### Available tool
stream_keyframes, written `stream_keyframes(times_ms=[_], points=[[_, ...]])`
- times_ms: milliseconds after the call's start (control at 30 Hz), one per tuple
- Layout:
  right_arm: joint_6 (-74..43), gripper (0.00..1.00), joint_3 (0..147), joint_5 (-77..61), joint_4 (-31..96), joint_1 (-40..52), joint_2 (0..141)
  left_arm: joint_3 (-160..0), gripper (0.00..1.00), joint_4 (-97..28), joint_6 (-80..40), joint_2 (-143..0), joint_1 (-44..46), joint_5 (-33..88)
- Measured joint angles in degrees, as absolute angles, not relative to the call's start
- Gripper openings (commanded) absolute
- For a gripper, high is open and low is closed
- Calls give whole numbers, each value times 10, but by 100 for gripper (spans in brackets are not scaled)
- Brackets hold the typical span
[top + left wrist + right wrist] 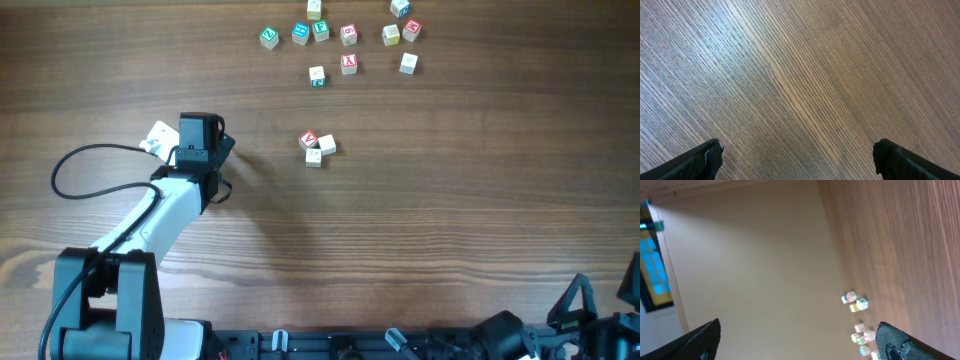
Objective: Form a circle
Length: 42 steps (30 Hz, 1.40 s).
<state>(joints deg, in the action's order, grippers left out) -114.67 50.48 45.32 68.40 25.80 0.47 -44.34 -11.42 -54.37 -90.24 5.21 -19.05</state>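
A: Jaws first, nearest ones?

B: The right gripper (799,327), moving high above the table at the bottom right of the overhead frame, is spread as wide as it goes, with nothing between its fingers. The left gripper (797,150) sits left of centre, equally wide and empty, with only bare table (800,75) under it.

A: Risk from here?

B: The cubes are tiny and the cluster (317,146) is packed tight. Wide fingers coming down on one cube would likely bump its neighbours and knock them askew. A sideways nudge could also tip or spin a cube instead of sliding it. Three cubes probably cannot read as a ring, so more likely have to come from the far scatter (348,35). That long carry gives a cube a chance to slip or drop.

A: The task's thing, where and how?

B: It is a little above centre in the overhead frame, right of the left gripper and apart from it. One red-faced cube (309,139) is at upper left, with two pale cubes (327,145) to the right and below, touching or nearly so. It is a clump, not a ring, with no hole in the middle.

A: Farther out?

B: A loose scatter runs along the top edge, with green, blue and red faces, well apart from the cluster. The letters are too small to read.
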Motion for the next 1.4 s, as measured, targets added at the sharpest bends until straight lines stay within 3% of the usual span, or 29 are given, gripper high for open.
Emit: stream_keyframes(times_ms=[100,233,500,700,800,967,1167,1400], points=[[-1165,100,505,437,714,246,5,-443,100,-114,-544,-902,52,-190],[-1176,100,483,279,848,183,4,-443,100,-114,-544,-902,52,-190],[-1136,100,397,70,682,61,4,-443,100,-114,-544,-902,52,-190],[-744,100,287,46,321,16,5,-443,100,-114,-544,-902,52,-190],[-533,100,205,30,196,15,5,-443,100,-114,-544,-902,52,-191],[-310,100,95,20,98,13,5,-443,100,-114,-544,-902,52,-190],[-201,100,67,17,87,-37,5,-443,100,-114,-544,-902,52,-190],[-189,100,28,17,41,-51,5,-443,100,-114,-544,-902,52,-190]])
